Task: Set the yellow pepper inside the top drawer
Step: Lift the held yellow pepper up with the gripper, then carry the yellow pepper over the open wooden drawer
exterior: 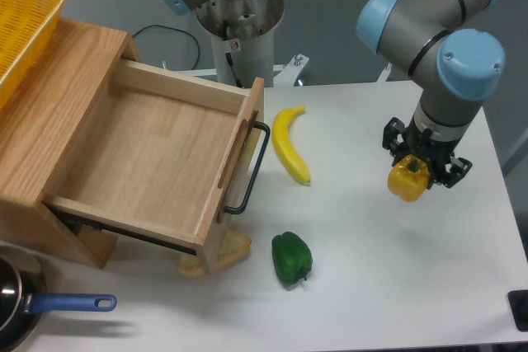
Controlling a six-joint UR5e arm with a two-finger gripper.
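The yellow pepper (409, 180) is held in my gripper (424, 169) at the right side of the table, lifted high above the white top. The black fingers are shut on its upper part. The top drawer (148, 158) is pulled open at the left. It is a light-wood box with a black bar handle (252, 172) on its front panel, and its inside is bare. The gripper is well to the right of the drawer.
A banana (291, 144) lies between the drawer and the gripper. A green pepper (291, 259) sits in front of it. A yellow wire basket (23, 24) stands on the cabinet top. A pan with a blue handle (66, 304) is at the bottom left.
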